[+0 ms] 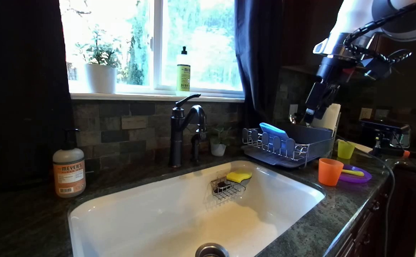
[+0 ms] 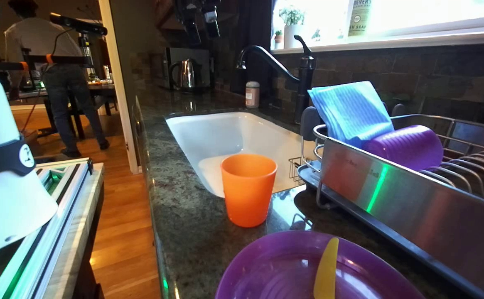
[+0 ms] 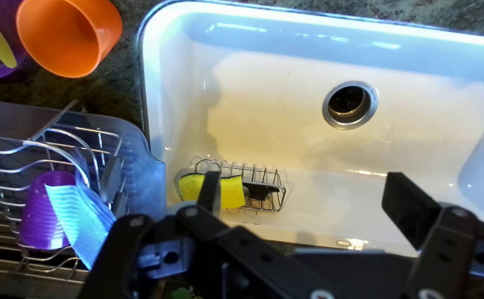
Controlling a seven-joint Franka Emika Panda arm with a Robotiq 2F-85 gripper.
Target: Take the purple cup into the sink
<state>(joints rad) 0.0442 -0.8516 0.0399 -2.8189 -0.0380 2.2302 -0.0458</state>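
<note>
As one looks along the dark speckled stone counter (image 2: 183, 216) in an exterior view, with clock hours read around the upright, tapered orange plastic cup (image 2: 249, 191) and twelve straight up, a round, shallow purple plastic dish (image 2: 262, 265) lies nearest, at five o'clock, bearing a flat yellow utensil (image 2: 327, 270). At three o'clock stands a wire dish rack (image 2: 412, 216) with a steel side panel; in it, tipped onto its side, is the ribbed purple plastic cup (image 2: 412, 145), just beside a ribbed blue cloth (image 2: 350, 112). Toward twelve lies the wide white rectangular sink (image 2: 225, 128); its round metal drain (image 3: 350, 104) shows in the wrist view. At one o'clock rises a dark curved faucet (image 2: 306, 83), and at twelve, beyond the sink, a small bottle (image 2: 252, 95) with a pink label. At eleven, high up, hangs the robot's black two-fingered gripper (image 3: 306, 195); the wrist view shows its jaws spread wide, with white sink visible between.
</note>
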